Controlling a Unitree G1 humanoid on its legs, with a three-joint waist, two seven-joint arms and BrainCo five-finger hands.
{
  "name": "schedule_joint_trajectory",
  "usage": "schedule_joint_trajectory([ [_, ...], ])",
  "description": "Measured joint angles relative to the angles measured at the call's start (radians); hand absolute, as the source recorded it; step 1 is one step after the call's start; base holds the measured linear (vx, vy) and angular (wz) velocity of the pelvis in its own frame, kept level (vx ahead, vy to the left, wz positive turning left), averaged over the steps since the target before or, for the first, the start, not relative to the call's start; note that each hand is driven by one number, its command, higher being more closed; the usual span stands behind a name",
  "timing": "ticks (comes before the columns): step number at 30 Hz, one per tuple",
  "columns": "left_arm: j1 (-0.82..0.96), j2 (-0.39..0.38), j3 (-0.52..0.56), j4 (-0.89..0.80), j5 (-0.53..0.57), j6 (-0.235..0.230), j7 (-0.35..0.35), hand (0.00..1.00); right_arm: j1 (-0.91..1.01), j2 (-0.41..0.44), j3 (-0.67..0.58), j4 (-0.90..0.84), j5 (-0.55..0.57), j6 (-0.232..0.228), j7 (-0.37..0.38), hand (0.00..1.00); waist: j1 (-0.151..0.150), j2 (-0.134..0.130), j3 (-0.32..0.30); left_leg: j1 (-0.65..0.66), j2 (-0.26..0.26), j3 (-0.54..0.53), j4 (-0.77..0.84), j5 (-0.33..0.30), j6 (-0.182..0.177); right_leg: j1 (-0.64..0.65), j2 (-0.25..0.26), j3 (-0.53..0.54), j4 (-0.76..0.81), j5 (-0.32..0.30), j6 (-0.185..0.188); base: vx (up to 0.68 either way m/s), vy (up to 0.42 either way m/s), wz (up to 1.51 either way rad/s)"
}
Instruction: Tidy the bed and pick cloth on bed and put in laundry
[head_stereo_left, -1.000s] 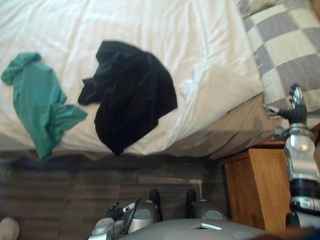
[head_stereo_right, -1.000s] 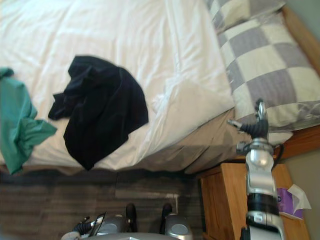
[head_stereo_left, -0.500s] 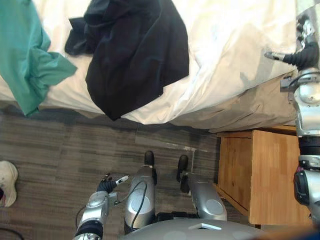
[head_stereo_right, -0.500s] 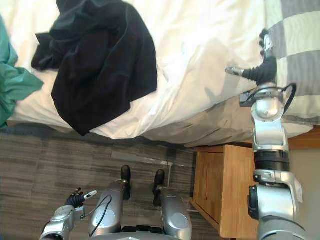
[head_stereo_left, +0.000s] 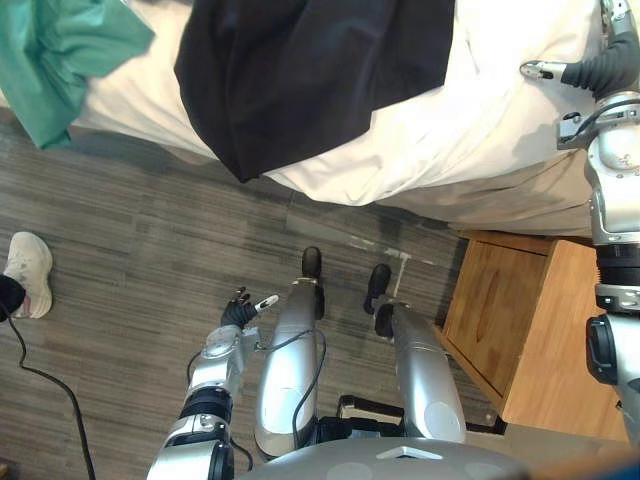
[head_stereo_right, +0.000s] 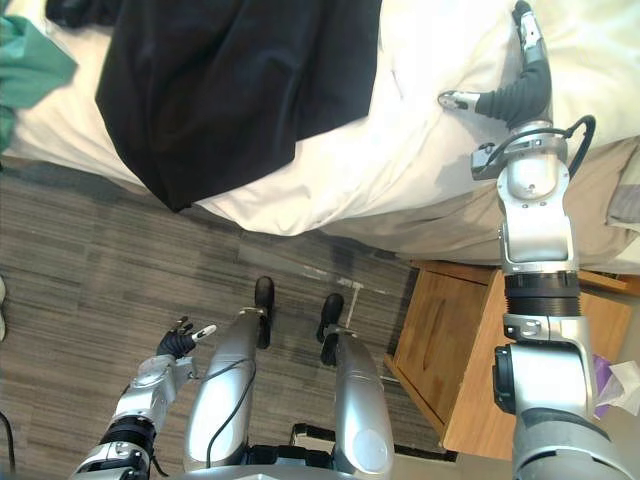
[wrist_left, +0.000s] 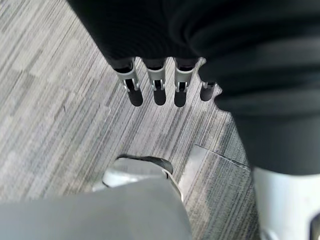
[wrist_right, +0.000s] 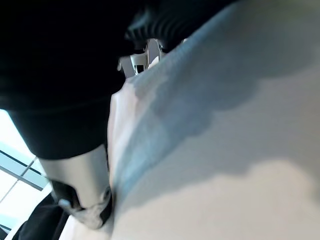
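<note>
By the black cloth (head_stereo_left: 310, 70), right hand (head_stereo_right: 522, 92) splayed over sheet (head_stereo_right: 420, 150)

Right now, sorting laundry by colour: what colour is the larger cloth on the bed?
The cloth is black; best in left eye view.

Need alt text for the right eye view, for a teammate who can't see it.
A black cloth hangs over the edge of the bed, with a green cloth at the far left. The right hand is open over the bed near a wooden nightstand; the left hand hangs open near the floor.
</note>
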Motion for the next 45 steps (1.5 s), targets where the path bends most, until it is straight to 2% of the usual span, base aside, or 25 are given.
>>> schedule_joint_trajectory([
  [6,-0.026,-0.012,-0.010,0.001,-0.010,0.001,0.005,0.00,-0.023,0.009,-0.025,0.022,0.032,0.011,0.006,1.00,-0.007,0.008,-0.005,-0.030,0.005,0.009,0.003,0.005,-0.008,-0.043,-0.004,-0.002,0.031,-0.010,-0.011,-0.01,-0.061,0.01],
  [10,-0.047,-0.010,-0.014,0.003,-0.011,0.001,0.009,0.00,-0.021,0.020,-0.042,0.070,0.085,-0.021,0.004,1.00,-0.008,0.015,-0.016,-0.030,0.021,0.030,0.009,0.001,-0.014,-0.038,0.000,-0.006,0.026,-0.009,-0.011,0.01,-0.037,-0.01],
  [12,-0.051,-0.012,-0.021,0.004,-0.010,0.003,0.012,0.00,0.017,0.042,-0.049,0.072,0.105,-0.040,-0.006,1.00,-0.013,0.028,-0.032,-0.026,0.052,0.076,0.020,0.000,-0.016,-0.012,0.007,-0.023,0.008,-0.009,-0.011,0.03,-0.030,0.10],
  [13,-0.051,-0.013,-0.025,0.004,-0.010,0.006,0.022,0.00,0.055,0.063,-0.056,0.073,0.121,-0.047,-0.016,1.00,-0.010,0.024,-0.058,-0.022,0.069,0.104,0.021,-0.001,-0.014,-0.002,0.015,-0.023,-0.007,-0.006,-0.011,0.04,-0.024,0.03],
  [17,-0.049,-0.020,-0.025,0.002,-0.008,0.023,0.029,0.00,0.139,0.140,-0.073,0.070,0.151,-0.067,-0.038,1.00,-0.005,0.021,-0.075,0.061,0.095,0.143,0.004,-0.001,-0.014,0.090,0.036,-0.020,-0.075,0.014,-0.008,0.07,-0.023,-0.17],
  [18,-0.047,-0.026,-0.025,0.001,-0.006,0.047,0.029,0.00,0.209,0.185,-0.076,0.061,0.184,-0.077,-0.040,1.00,-0.004,0.014,-0.103,0.101,0.105,0.166,-0.023,-0.001,-0.014,0.126,0.051,-0.003,-0.116,0.032,-0.008,0.04,-0.021,-0.31],
  [22,-0.029,-0.036,-0.033,0.001,0.012,0.082,0.040,0.00,0.321,0.265,-0.088,0.044,0.226,-0.096,-0.046,1.00,-0.017,0.008,-0.115,0.222,0.112,0.232,-0.090,0.004,-0.011,0.212,0.068,0.061,-0.188,0.067,0.002,0.04,-0.015,-0.51],
  [23,-0.020,-0.035,-0.040,0.001,0.012,0.088,0.044,0.00,0.351,0.280,-0.090,0.036,0.227,-0.098,-0.047,0.00,-0.023,0.009,-0.116,0.252,0.107,0.244,-0.108,0.007,-0.009,0.233,0.068,0.074,-0.201,0.072,0.004,0.03,0.000,-0.37],
  [26,0.015,-0.034,-0.051,0.002,0.013,0.091,0.044,0.00,0.449,0.343,-0.113,0.031,0.217,-0.115,-0.055,0.00,-0.048,0.008,-0.121,0.330,0.088,0.253,-0.167,0.022,-0.008,0.301,0.065,0.096,-0.252,0.091,0.011,0.04,0.018,-0.18],
  [28,0.039,-0.030,-0.065,0.003,0.013,0.089,0.042,0.00,0.509,0.380,-0.125,0.035,0.217,-0.129,-0.078,0.00,-0.052,0.007,-0.125,0.374,0.077,0.268,-0.205,0.032,-0.007,0.338,0.062,0.111,-0.285,0.102,0.016,0.04,0.025,-0.14],
  [31,0.090,-0.028,-0.069,0.010,0.013,0.086,0.041,0.00,0.596,0.428,-0.139,0.093,0.218,-0.155,-0.091,0.00,-0.072,0.008,-0.154,0.418,0.059,0.275,-0.244,0.044,-0.007,0.377,0.053,0.118,-0.322,0.116,0.026,0.04,0.035,-0.06],
  [34,0.132,-0.028,-0.068,0.043,0.013,0.073,0.040,0.00,0.680,0.478,-0.164,0.179,0.222,-0.205,-0.116,0.00,-0.076,0.010,-0.187,0.481,0.043,0.281,-0.278,0.044,-0.007,0.437,0.046,0.131,-0.360,0.124,0.038,0.04,0.039,-0.07],
  [35,0.154,-0.028,-0.068,0.050,0.014,0.070,0.038,0.00,0.709,0.494,-0.165,0.198,0.237,-0.238,-0.122,0.00,-0.078,0.011,-0.203,0.503,0.037,0.288,-0.291,0.045,-0.006,0.455,0.043,0.140,-0.375,0.126,0.040,0.04,0.040,-0.12],
  [37,0.192,-0.029,-0.068,0.066,0.017,0.058,0.026,0.00,0.737,0.532,-0.184,0.239,0.270,-0.275,-0.145,0.00,-0.085,0.011,-0.229,0.540,0.026,0.298,-0.322,0.050,-0.007,0.485,0.036,0.145,-0.393,0.130,0.043,0.04,0.034,-0.10],
  [41,0.247,-0.050,-0.020,0.104,0.044,0.025,0.020,0.00,0.863,0.628,-0.247,0.384,0.339,-0.292,-0.198,0.00,-0.094,0.010,-0.270,0.619,0.010,0.322,-0.376,0.053,-0.008,0.543,0.028,0.158,-0.418,0.129,0.046,0.05,0.032,-0.14],
  [43,0.274,-0.070,0.028,0.126,0.052,0.007,0.005,0.00,0.968,0.672,-0.297,0.428,0.409,-0.301,-0.208,0.00,-0.095,0.021,-0.303,0.661,0.004,0.359,-0.408,0.053,-0.009,0.560,0.026,0.185,-0.419,0.128,0.049,0.05,0.031,-0.50],
  [45,0.281,-0.085,0.061,0.147,0.061,-0.006,-0.004,0.00,1.037,0.683,-0.346,0.443,0.473,-0.320,-0.207,0.00,-0.101,0.032,-0.310,0.707,0.000,0.386,-0.434,0.051,-0.011,0.583,0.026,0.206,-0.418,0.126,0.053,0.03,0.033,-0.44],
])
